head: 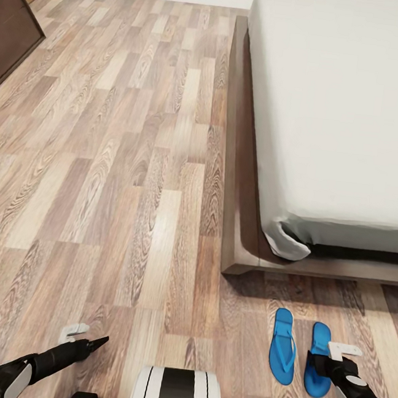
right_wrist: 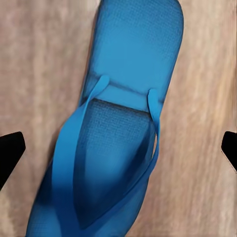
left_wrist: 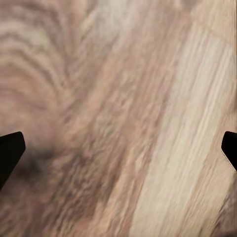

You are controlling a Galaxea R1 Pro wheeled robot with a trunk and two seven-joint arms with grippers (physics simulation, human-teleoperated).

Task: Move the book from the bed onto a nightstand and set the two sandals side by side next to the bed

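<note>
Item one, the floor (head: 103,169): brown wood planks, running across the head view from 6 to 12 o'clock. Item two, the bed (head: 332,115): pale mattress on a dark wooden frame, taking the 1 to 3 o'clock part of that view, its near corner toward the middle. Item three, two sandals: we count a left sandal (head: 282,352) and a right sandal (head: 317,367), both bright blue, flat on the floor at about 5 o'clock, side by side with a narrow gap between them, just off the foot edge of the bed frame. Item four, our right tool (head: 337,357): it hangs directly over the right sandal; the right wrist view shows that sandal (right_wrist: 118,133) straps up on the planks, with the two dark fingertips (right_wrist: 10,153) at the far edges of the picture, spread wide and holding nothing. Item five, our left tool (head: 81,336): low over bare floor at about 7 o'clock, well apart from the sandals; its wrist view shows planks (left_wrist: 118,118) between widely parted fingertips (left_wrist: 10,153), nothing held. Item six, a dark brown cabinet (head: 13,36) at 10 o'clock by the wall.
</note>
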